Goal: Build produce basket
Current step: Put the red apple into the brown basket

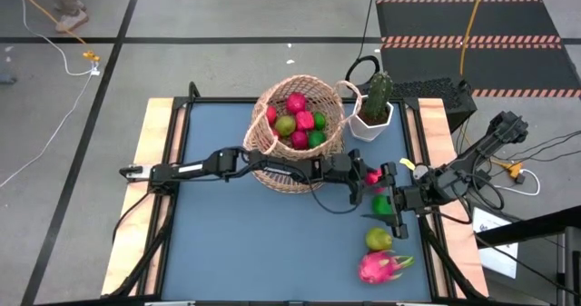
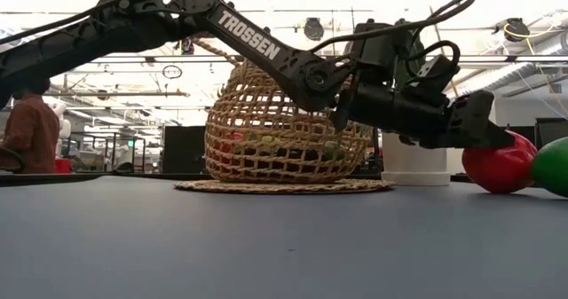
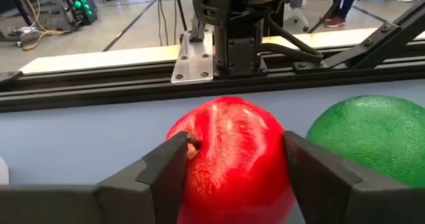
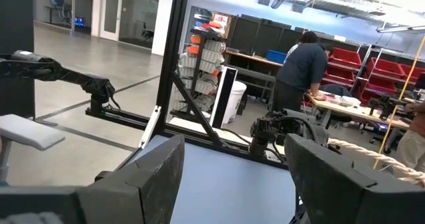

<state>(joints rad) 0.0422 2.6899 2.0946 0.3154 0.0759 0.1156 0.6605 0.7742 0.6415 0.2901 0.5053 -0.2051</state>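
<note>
The woven basket stands at the table's far middle and holds several red and green fruits. A red apple lies on the table right of the basket, next to a green lime. My left gripper reaches past the basket's near side and is part open at this apple. My right gripper hangs open and high over the table's right side, with nothing between its fingers. A yellow-green pear and a pink dragon fruit lie near the front right. My left gripper has its two fingers at the red apple's top, not yet gripping it. The fingers come from the table's left, slanting slightly down. The apple's underside rests on the table.
A white pot with a green cactus stands right of the basket at the far edge. The lime lies close beside the apple. The table's left and near-middle parts show bare blue surface. People stand in the room beyond.
</note>
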